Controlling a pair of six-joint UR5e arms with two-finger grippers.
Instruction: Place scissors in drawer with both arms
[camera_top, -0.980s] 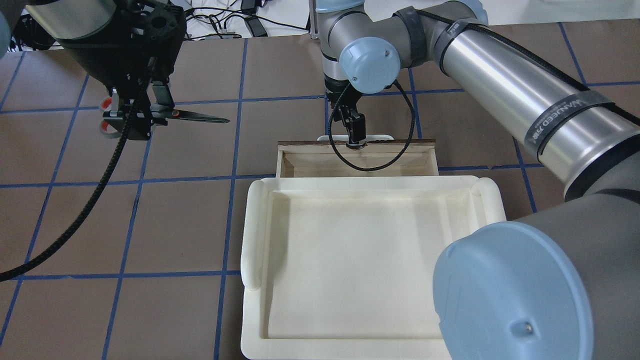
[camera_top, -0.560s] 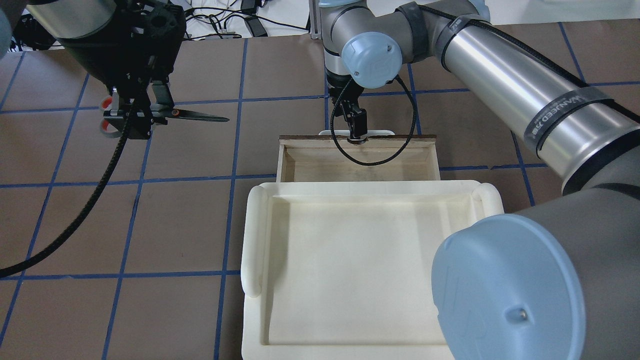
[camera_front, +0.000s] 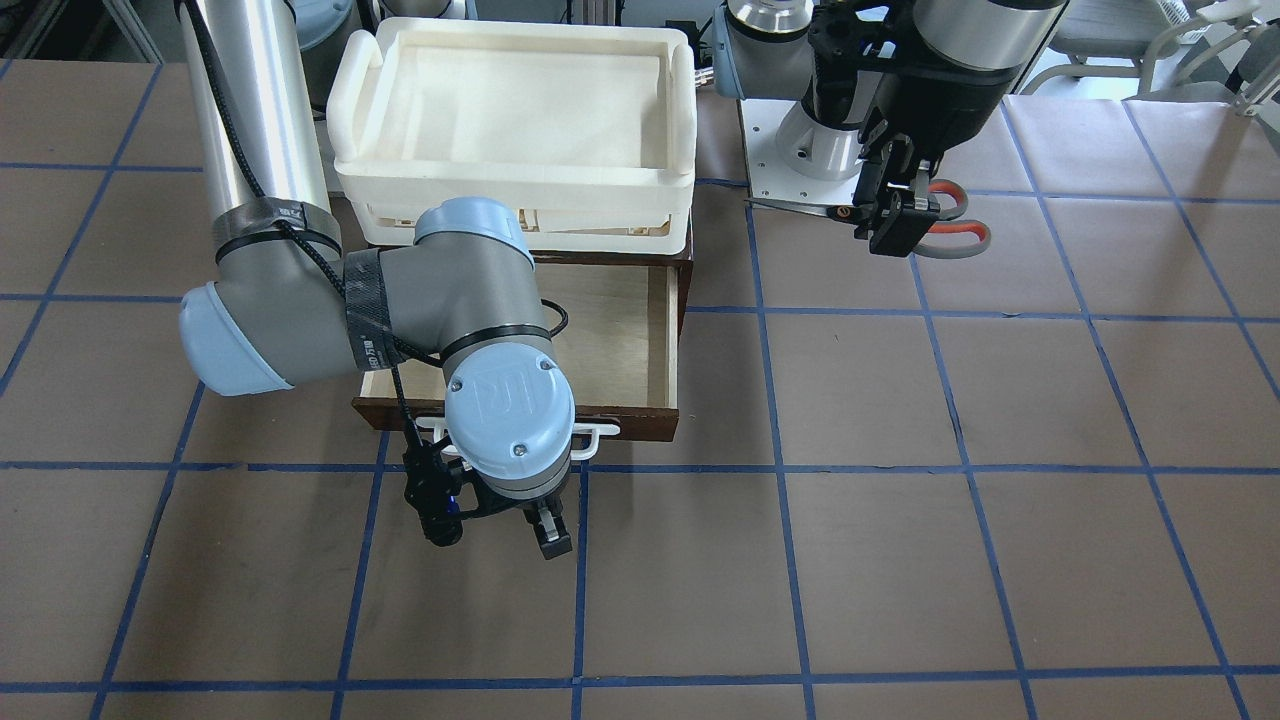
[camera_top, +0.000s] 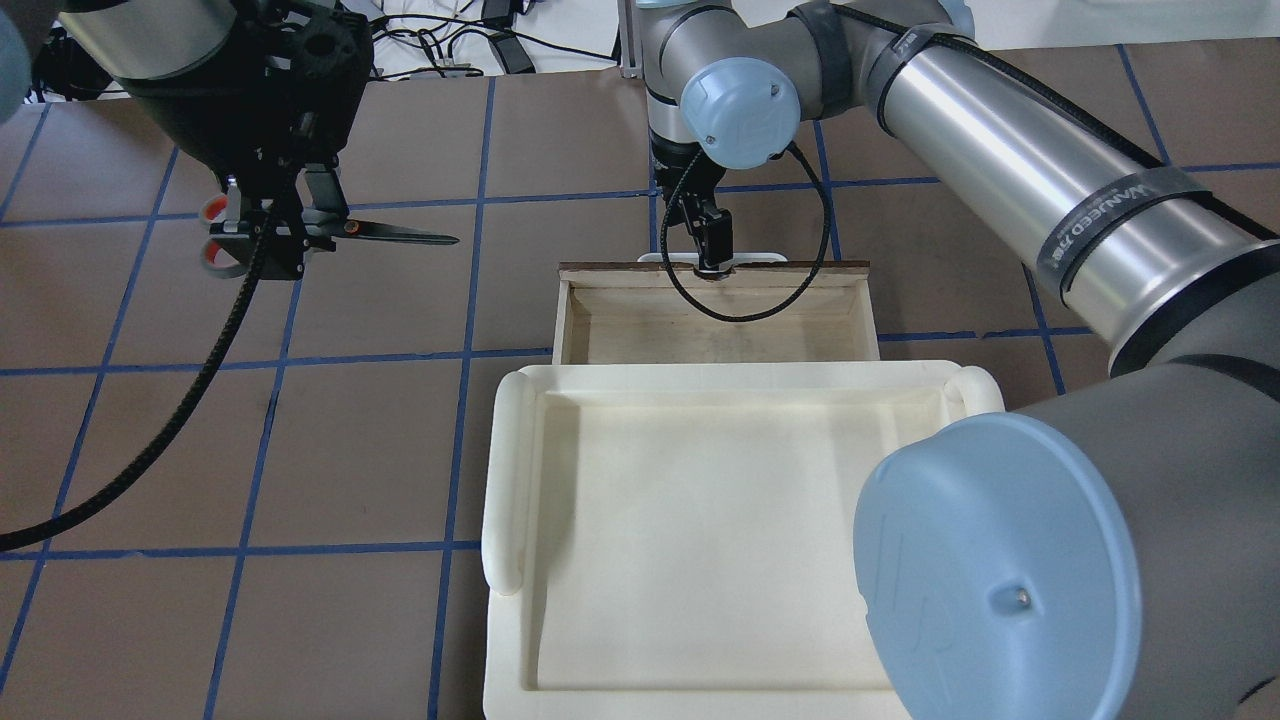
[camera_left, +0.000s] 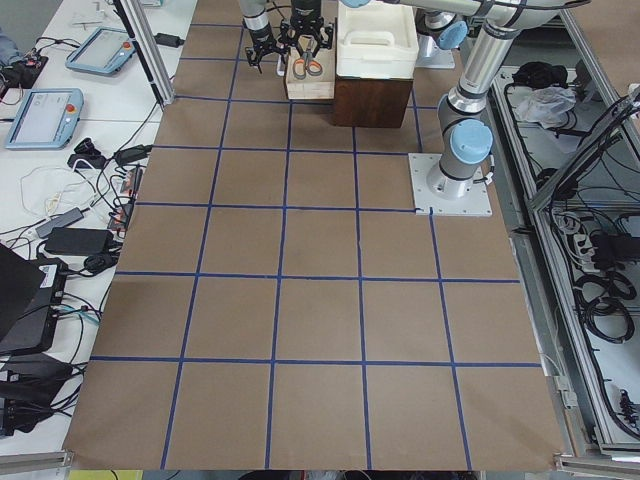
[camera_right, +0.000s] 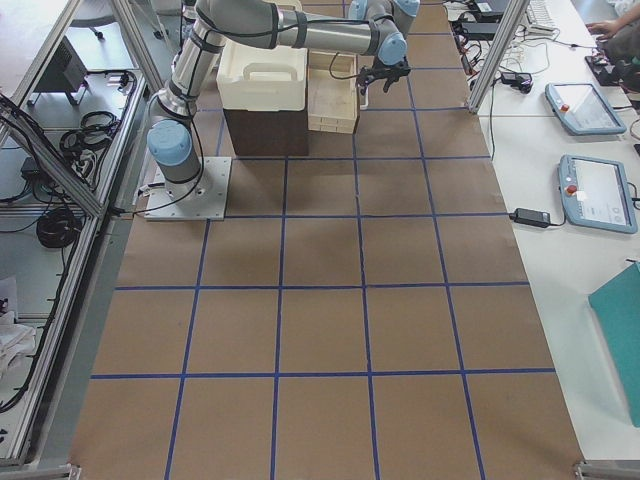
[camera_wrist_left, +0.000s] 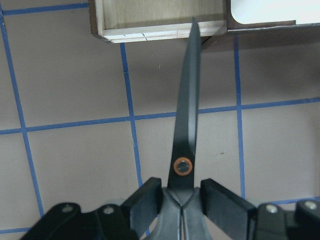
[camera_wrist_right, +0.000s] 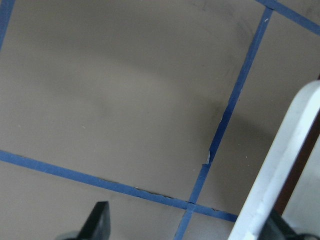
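My left gripper (camera_top: 285, 240) is shut on the scissors (camera_top: 400, 235) near the pivot and holds them level above the table, left of the drawer. The blades point toward the drawer in the left wrist view (camera_wrist_left: 187, 110), and the grey and orange-red handles (camera_front: 955, 235) stick out behind. The dark brown drawer (camera_top: 640, 335) stands pulled out from under the tray, its pale inside bare. My right gripper (camera_front: 495, 530) is open at the drawer's white bar handle (camera_front: 600, 432). In the right wrist view the handle (camera_wrist_right: 285, 160) lies between the fingers, close to one.
The cream-white plastic tray (camera_top: 515, 470) sits on top of the dark cabinet, over the rear part of the drawer. My right arm's wrist (camera_front: 300, 330) hangs over the drawer's left half in the front view. Brown table with blue tape lines (camera_top: 350, 450) all around.
The drawer has slid further out from under the tray, and my right gripper has moved away from the robot with its handle. The left gripper and scissors have stayed put.
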